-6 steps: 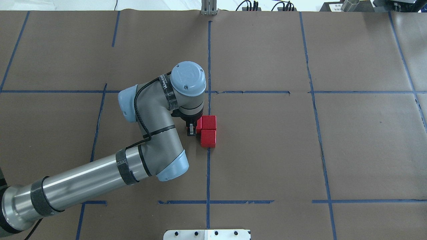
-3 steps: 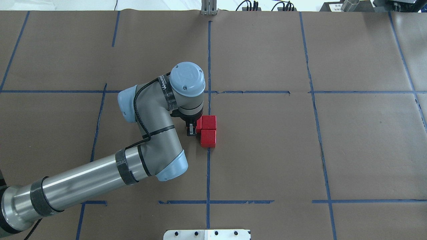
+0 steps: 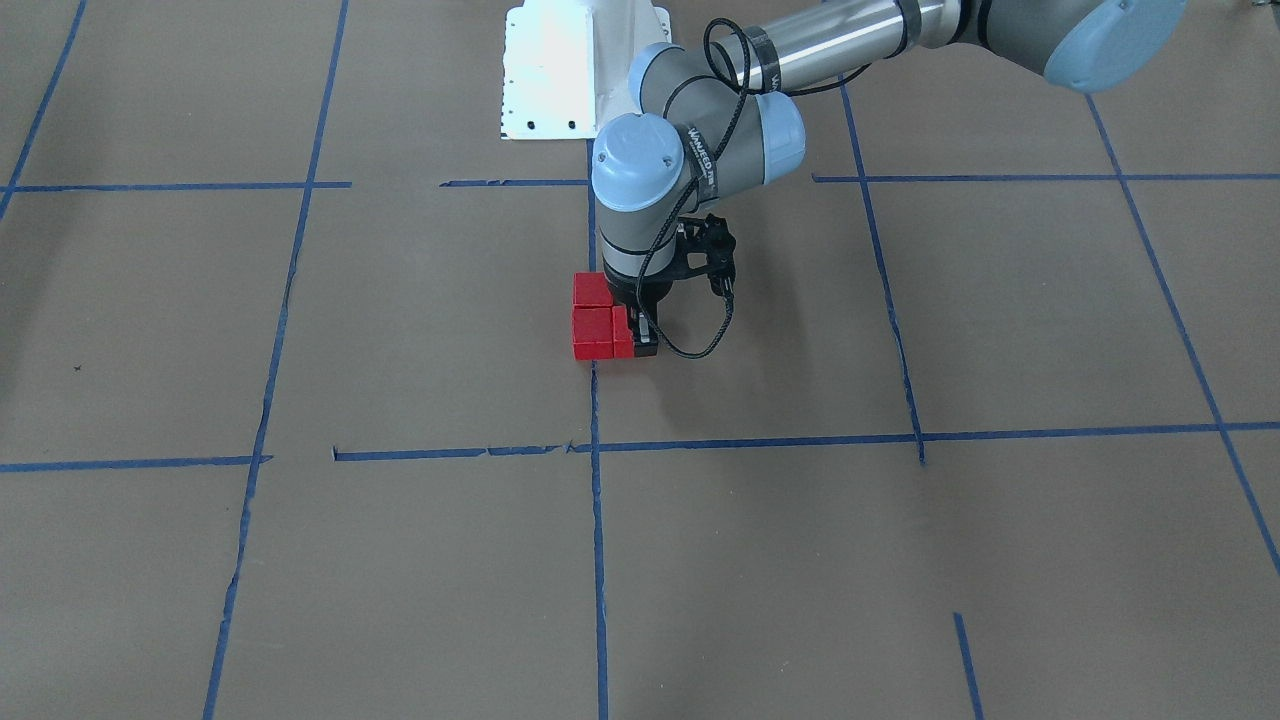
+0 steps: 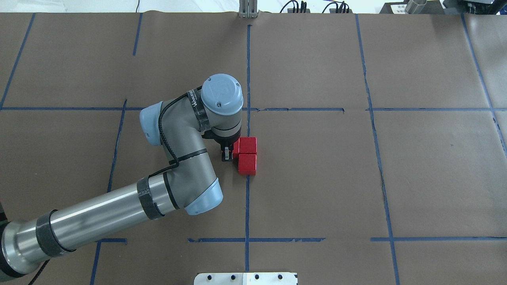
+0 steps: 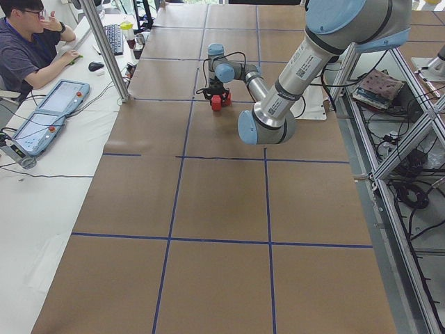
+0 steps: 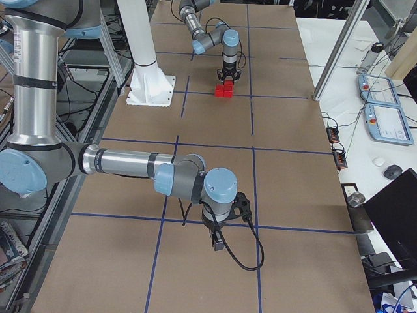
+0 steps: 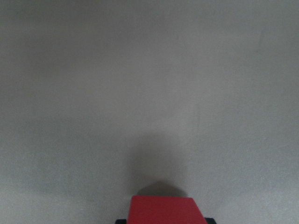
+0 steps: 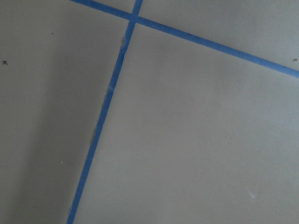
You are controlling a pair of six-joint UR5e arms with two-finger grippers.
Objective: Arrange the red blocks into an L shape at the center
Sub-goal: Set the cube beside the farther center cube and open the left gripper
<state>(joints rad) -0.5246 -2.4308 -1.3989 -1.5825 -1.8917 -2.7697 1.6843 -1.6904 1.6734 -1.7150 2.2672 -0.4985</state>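
Red blocks (image 4: 247, 155) astride tape (image 4: 247, 206) (L wrist (image 4: 221, 97) part-hides 3rd).

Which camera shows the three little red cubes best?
The exterior front-facing view: all three red blocks show, touching in an L. Overhead, the left arm covers most of one with its wrist. Both side views show them small and far. The left wrist camera catches one block's top only; the right wrist camera shows none.
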